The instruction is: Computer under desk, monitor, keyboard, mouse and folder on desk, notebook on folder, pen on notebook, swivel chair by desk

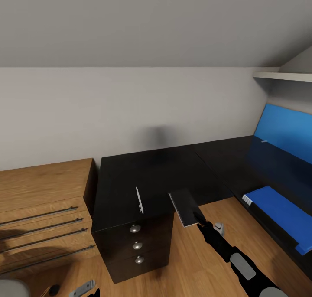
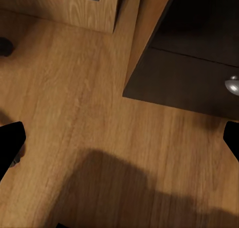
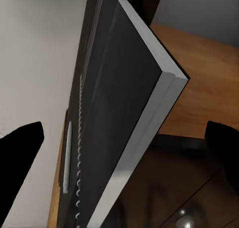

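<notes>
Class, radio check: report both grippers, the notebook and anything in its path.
Right gripper open around notebook at desk edge. Left gripper open over floor. Pen on desk nearby.

R arm (image 1: 225,247) glossy black w/ grey patches; L claw (image 2: 119,138) fingertips black.

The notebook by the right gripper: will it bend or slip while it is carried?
The notebook looks stiff: resting on the desk at one end, it juts out straight without sagging. It seems thin, so probably light. Gripped near one edge, it could pivot or slip if swung quickly.
</notes>
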Available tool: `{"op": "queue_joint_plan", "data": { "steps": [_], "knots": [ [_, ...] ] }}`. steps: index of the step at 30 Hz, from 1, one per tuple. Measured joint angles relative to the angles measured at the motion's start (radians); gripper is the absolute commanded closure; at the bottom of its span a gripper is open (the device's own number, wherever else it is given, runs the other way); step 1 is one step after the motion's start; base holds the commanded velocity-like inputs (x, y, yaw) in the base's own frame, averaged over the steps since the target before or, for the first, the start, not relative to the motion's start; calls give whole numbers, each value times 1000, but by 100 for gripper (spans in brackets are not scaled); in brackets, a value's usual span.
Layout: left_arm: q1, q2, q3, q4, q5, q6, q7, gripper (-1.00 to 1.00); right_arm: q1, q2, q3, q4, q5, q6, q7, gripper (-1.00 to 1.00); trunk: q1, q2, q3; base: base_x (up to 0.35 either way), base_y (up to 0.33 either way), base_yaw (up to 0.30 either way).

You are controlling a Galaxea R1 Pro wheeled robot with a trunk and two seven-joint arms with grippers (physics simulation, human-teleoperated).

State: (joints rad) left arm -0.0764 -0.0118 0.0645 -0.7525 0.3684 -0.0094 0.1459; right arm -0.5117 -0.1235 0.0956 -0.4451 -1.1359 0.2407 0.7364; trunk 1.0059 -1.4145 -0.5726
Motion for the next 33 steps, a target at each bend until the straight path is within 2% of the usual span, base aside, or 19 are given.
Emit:
{"op": "queue_joint_plan", "data": {
  "steps": [18,33],
  "knots": [
    [0,-1,1,0,0,0,2,-100,0,0,-1,-1,0,0,0,100,0,0,0,0,0,0],
    [0,-1,-1,0,-2,0,0,-100,0,-7,-1,-6,1,3,-4,100,-57,105,47,0,0,0]
  ]
}}
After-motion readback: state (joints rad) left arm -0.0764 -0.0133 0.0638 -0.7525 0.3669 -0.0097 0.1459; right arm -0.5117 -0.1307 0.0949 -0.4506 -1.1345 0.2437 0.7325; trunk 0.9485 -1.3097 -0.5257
